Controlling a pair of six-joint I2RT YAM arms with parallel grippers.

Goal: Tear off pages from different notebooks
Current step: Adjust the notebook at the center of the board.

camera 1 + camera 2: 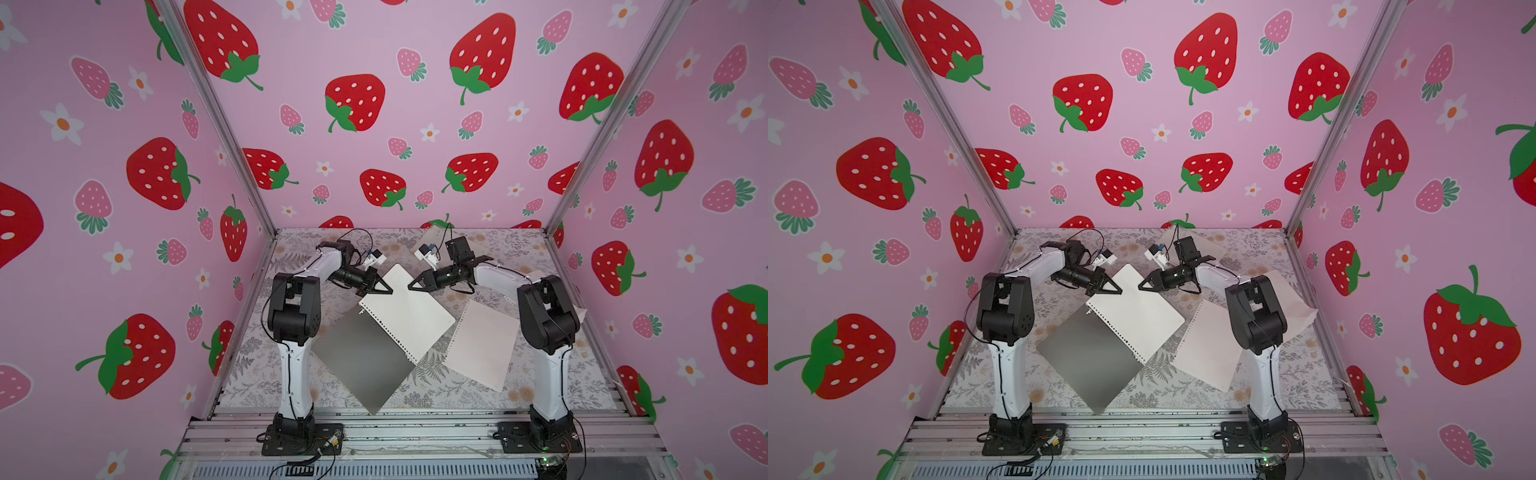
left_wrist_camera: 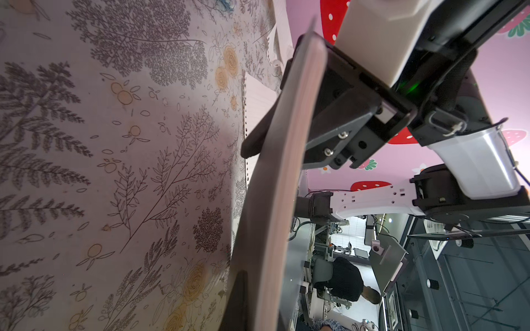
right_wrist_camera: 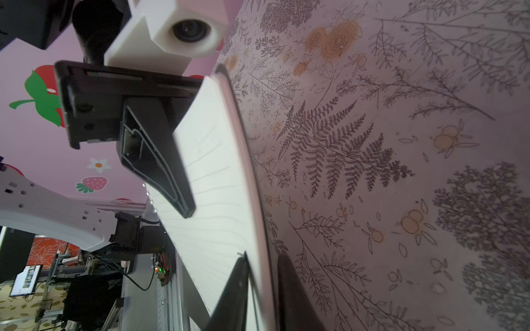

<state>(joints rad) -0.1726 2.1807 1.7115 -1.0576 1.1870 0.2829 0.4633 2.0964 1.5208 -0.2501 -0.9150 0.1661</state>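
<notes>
An open notebook lies mid-table in both top views, its dark grey cover (image 1: 361, 361) folded out toward the front and its white lined pages (image 1: 409, 313) facing up. My left gripper (image 1: 390, 291) is shut on the far left edge of the page block (image 2: 275, 200); one finger lies on top and the other is hidden beneath. My right gripper (image 1: 410, 286) is at the far corner. Its fingers (image 3: 235, 295) stand apart on either side of the page edge (image 3: 226, 172), open. A loose torn page (image 1: 482, 345) lies flat to the right.
More pale sheets lie behind the right arm (image 1: 536, 276) and at the back wall (image 1: 436, 237); I cannot tell if one is a notebook. The arm bases (image 1: 299, 436) stand on metal rails at the front. Pink walls enclose the floral table (image 1: 257, 374).
</notes>
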